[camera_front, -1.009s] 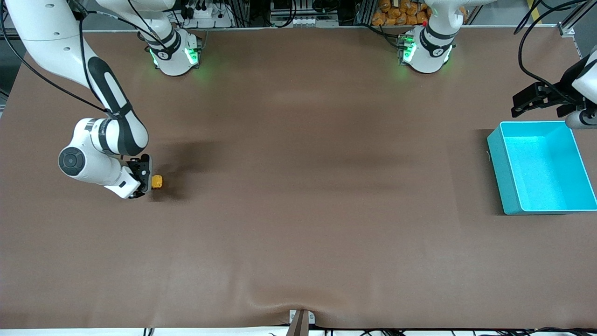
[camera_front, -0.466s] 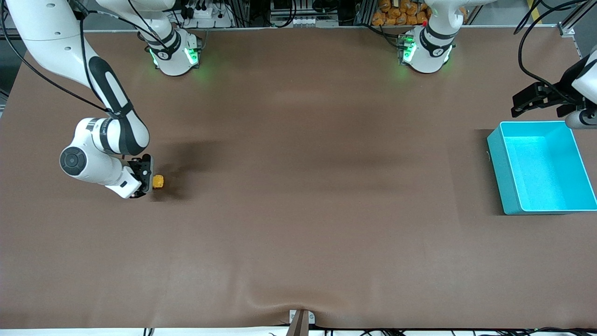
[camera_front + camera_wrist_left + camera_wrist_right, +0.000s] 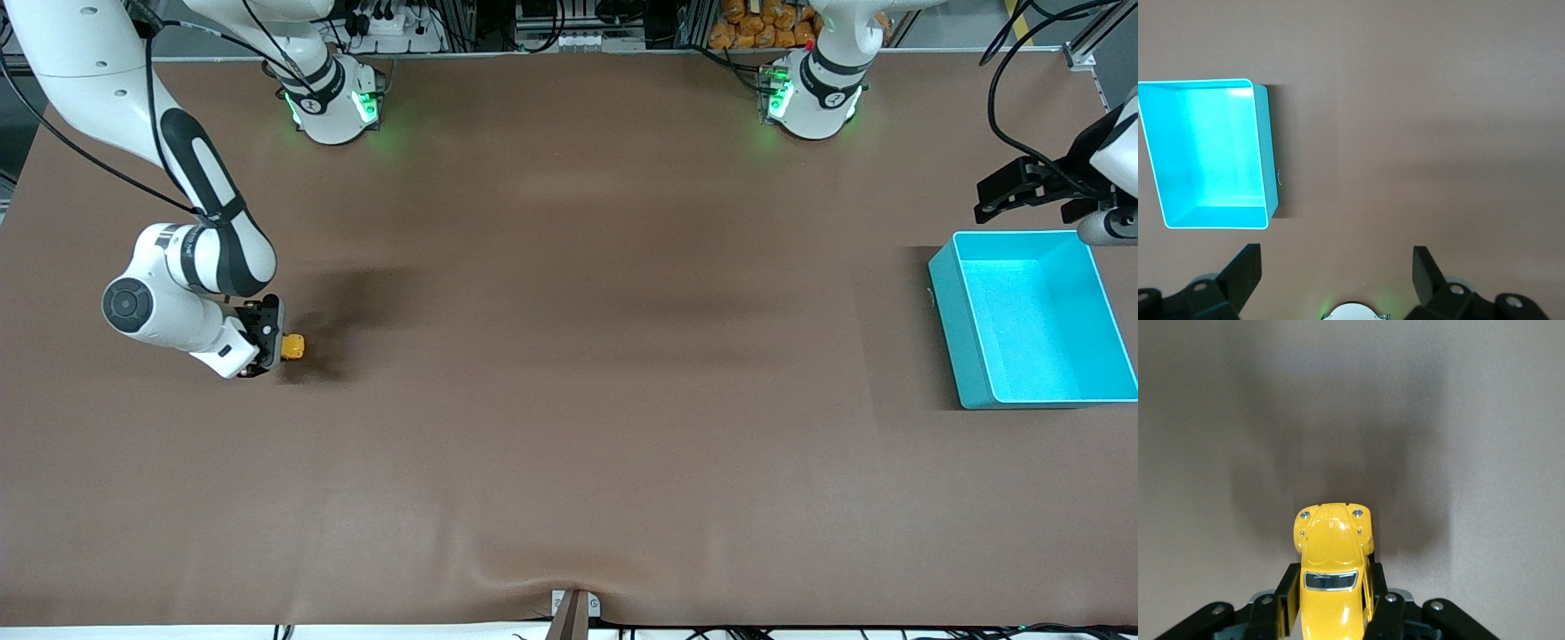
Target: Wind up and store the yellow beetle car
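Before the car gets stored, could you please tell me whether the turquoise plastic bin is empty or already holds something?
Empty: the turquoise plastic bin shows only its bare floor in the left wrist and front views.

Yellow beetle car point(image 3: 294, 347) clamped at sides, seemingly on table, right arm's end

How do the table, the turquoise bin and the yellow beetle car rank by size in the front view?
1. Brown table, by far the largest.
2. Turquoise bin.
3. Yellow beetle car, tiny, clamped in the right gripper.
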Robot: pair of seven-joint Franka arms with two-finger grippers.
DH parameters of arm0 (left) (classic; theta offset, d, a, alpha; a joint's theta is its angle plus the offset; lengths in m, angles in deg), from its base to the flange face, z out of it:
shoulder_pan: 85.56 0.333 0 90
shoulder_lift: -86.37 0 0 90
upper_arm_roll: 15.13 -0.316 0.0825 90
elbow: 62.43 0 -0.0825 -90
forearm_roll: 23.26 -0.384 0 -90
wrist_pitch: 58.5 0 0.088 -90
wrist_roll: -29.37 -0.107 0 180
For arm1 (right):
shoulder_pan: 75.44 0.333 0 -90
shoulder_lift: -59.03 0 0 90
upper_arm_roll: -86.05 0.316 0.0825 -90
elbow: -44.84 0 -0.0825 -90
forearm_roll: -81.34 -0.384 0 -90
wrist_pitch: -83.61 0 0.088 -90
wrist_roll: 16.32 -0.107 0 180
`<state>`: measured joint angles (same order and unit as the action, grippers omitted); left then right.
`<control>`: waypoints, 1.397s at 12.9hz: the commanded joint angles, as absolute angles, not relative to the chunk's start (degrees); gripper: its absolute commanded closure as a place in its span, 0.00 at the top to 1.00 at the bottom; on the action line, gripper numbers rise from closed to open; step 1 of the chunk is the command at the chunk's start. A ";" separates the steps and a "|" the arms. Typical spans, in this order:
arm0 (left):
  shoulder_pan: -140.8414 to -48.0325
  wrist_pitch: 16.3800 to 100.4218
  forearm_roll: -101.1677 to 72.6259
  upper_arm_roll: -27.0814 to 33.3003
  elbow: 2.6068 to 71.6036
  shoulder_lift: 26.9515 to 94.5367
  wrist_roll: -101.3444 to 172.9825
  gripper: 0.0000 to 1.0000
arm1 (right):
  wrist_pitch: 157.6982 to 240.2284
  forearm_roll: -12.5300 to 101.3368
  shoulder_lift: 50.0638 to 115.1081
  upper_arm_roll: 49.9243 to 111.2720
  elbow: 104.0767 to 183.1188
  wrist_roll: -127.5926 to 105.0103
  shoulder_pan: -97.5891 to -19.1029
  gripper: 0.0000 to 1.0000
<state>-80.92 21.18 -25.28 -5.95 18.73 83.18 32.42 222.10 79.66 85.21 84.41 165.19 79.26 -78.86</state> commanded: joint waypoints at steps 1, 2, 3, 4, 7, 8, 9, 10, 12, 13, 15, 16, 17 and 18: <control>-80.64 21.48 -25.72 -5.81 18.69 83.55 31.48 1.00 | 222.65 79.40 85.58 84.82 166.57 81.22 -81.15 0.20; -80.64 21.48 -25.72 -5.72 18.69 83.55 31.48 1.00 | 222.65 79.40 85.66 84.82 166.57 81.93 -81.59 0.20; -80.64 21.48 -25.64 -5.72 18.69 83.55 31.48 1.00 | 222.65 79.40 85.66 84.82 166.48 82.55 -81.94 0.20; -80.55 21.48 -25.64 -5.72 18.78 83.55 31.48 1.00 | 222.65 79.40 85.93 84.82 166.48 83.25 -82.38 0.20; -80.64 21.48 -25.46 -5.81 18.78 83.55 31.48 1.00 | 222.65 79.49 86.10 84.82 166.48 83.52 -83.70 0.20; -80.73 21.48 -25.37 -5.72 18.78 83.47 31.48 1.00 | 222.65 79.49 86.10 84.82 166.48 83.52 -84.23 0.20; -80.82 21.48 -25.37 -5.72 18.78 83.47 31.48 1.00 | 222.65 79.49 86.19 84.82 166.48 83.52 -84.93 0.20; -80.82 21.57 -25.63 -5.72 18.78 83.38 31.56 1.00 | 222.65 79.49 86.54 84.82 166.48 83.52 -85.37 0.20; -80.82 21.48 -25.64 -5.72 18.87 83.38 31.48 1.00 | 223.52 79.58 86.89 84.82 166.39 85.18 -86.51 0.20; -80.99 21.57 -25.81 -5.81 18.87 83.38 31.56 1.00 | 223.70 79.58 87.07 84.82 166.22 85.89 -87.21 0.20; -80.99 21.57 -25.90 -5.72 18.87 83.38 31.65 1.00 | 223.70 79.58 87.51 84.82 165.95 86.59 -88.19 0.20; -80.91 21.66 -25.81 -5.72 18.78 83.38 31.65 1.00 | 223.70 79.58 87.60 84.82 165.69 87.55 -88.71 0.20; -80.90 21.66 -25.81 -5.72 18.78 83.38 31.57 1.00 | 223.70 79.49 88.21 84.82 165.34 88.09 -88.98 0.20; -80.99 21.66 -25.90 -5.72 18.78 83.38 31.65 1.00 | 223.70 79.49 88.47 84.82 164.99 88.53 -89.59 0.20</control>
